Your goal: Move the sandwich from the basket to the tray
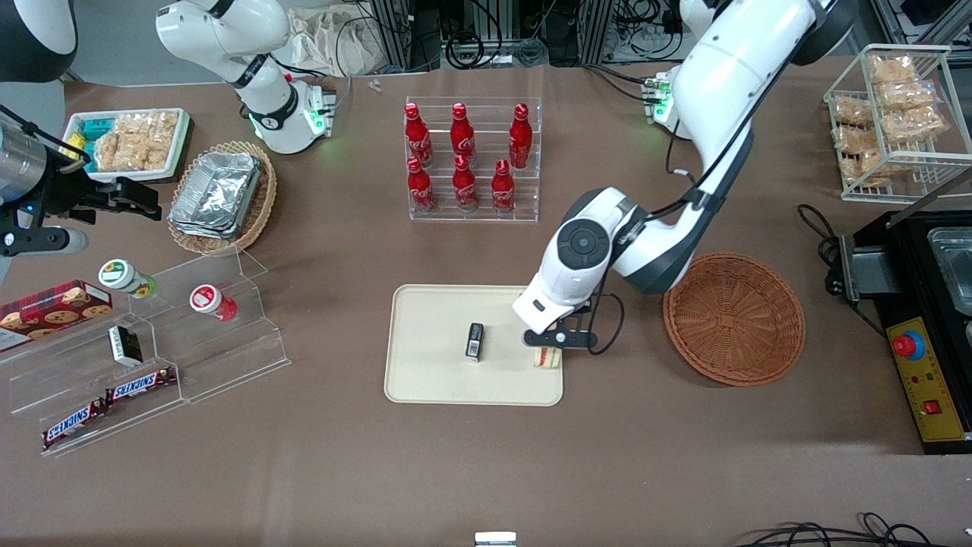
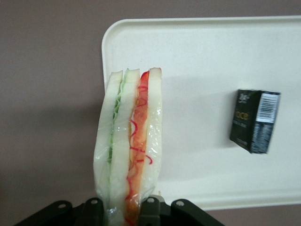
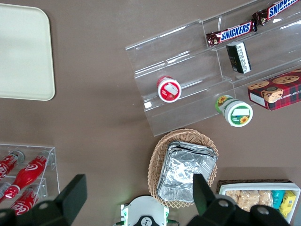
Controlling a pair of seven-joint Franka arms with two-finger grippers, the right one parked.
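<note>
Brown tabletop [image 1: 486, 471] carries the tray [image 1: 433, 380]; the gripper [image 1: 548, 351] hangs over the tray's edge nearest the basket [image 1: 733, 319], fingers clamped on the sandwich [image 2: 129, 146], which juts out from them above the tray rim; a small black box [image 2: 254, 120] lies farther in.

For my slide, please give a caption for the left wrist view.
Gripper holds the wrapped triangular white-bread sandwich over the cream rectangular tray's edge.

There are six red bottles [image 1: 463, 156], two Snickers bars [image 1: 106, 403], two wicker baskets [image 1: 733, 319], one tray [image 1: 433, 380], one sandwich [image 2: 129, 150] in the gripper [image 1: 548, 351].
</note>
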